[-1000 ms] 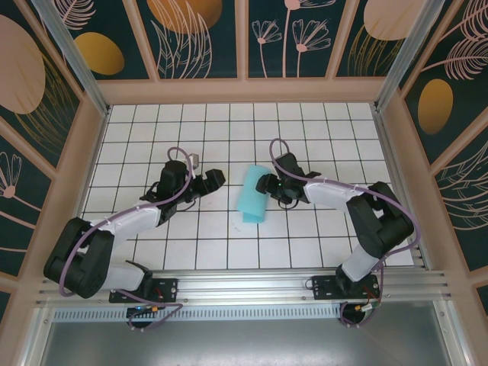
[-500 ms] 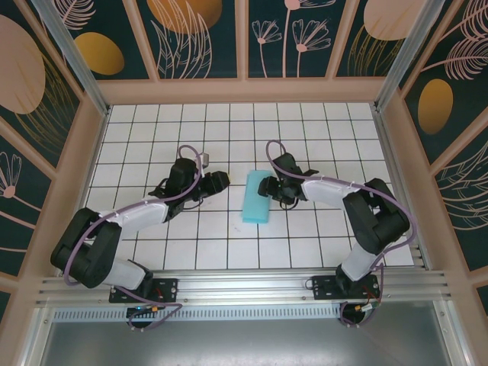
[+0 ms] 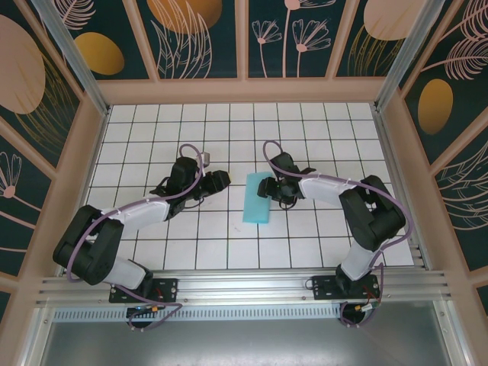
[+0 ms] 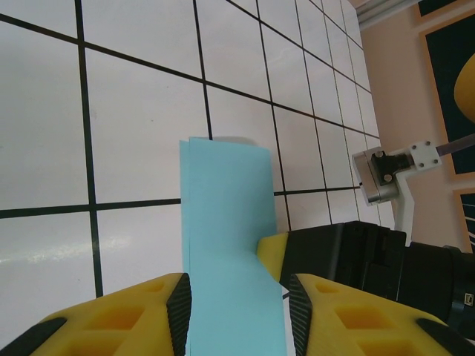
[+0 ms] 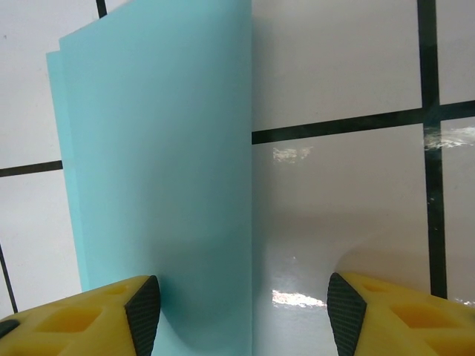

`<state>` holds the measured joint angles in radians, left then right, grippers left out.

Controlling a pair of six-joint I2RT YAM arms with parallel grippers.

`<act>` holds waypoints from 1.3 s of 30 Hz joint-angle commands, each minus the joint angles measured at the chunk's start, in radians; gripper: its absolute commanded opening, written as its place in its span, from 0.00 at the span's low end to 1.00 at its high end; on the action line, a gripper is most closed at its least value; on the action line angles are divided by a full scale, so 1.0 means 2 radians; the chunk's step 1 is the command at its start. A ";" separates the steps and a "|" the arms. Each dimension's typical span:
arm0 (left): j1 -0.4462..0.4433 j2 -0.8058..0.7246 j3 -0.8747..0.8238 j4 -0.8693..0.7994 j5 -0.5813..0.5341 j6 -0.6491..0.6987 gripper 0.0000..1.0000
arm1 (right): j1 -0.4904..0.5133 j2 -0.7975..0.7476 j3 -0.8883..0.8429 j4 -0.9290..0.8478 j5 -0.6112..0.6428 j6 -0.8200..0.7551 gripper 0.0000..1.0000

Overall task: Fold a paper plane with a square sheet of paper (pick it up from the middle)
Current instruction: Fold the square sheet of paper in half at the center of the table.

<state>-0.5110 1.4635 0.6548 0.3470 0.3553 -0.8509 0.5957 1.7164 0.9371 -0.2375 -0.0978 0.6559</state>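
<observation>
The square sheet of paper [image 3: 255,198] lies on the tiled table as a light turquoise rectangle, folded in half lengthwise. My left gripper [image 3: 222,181] hovers just left of it, jaws half open with nothing between them. In the left wrist view the paper [image 4: 226,222] shows past and between the yellow fingers of that gripper [image 4: 237,311]. My right gripper [image 3: 267,187] stands open at the paper's right side. Its wrist view has the paper [image 5: 156,163] under the left finger, and the paper's long edge runs between the jaws of the gripper [image 5: 243,308]. One right fingertip [image 4: 271,254] sits well in from that edge.
The white tiled table [image 3: 191,244] is boxed in by wooden side walls [image 3: 72,175] and a back wall with patterned panels. An aluminium rail [image 3: 244,288] with both arm bases runs along the near edge. Purple cables loop over both arms.
The left gripper has moved right toward the paper and narrowed its jaws. The paper, curled up a second ago, now lies flat. The right gripper has turned slightly.
</observation>
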 commanded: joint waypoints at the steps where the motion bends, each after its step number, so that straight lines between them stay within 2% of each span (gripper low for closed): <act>1: -0.002 0.004 0.009 0.001 -0.002 -0.001 0.42 | 0.008 0.019 0.016 0.000 -0.012 -0.010 0.65; 15: -0.002 0.002 0.009 -0.007 0.000 0.005 0.42 | 0.014 0.036 0.030 -0.019 0.004 -0.010 0.71; 39: -0.002 0.013 0.018 -0.009 0.008 0.008 0.40 | 0.018 0.061 0.035 -0.039 0.026 -0.010 0.70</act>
<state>-0.5110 1.4776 0.6605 0.3359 0.3592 -0.8501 0.6239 1.7756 1.0195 -0.3328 -0.0448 0.6308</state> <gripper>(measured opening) 0.406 0.698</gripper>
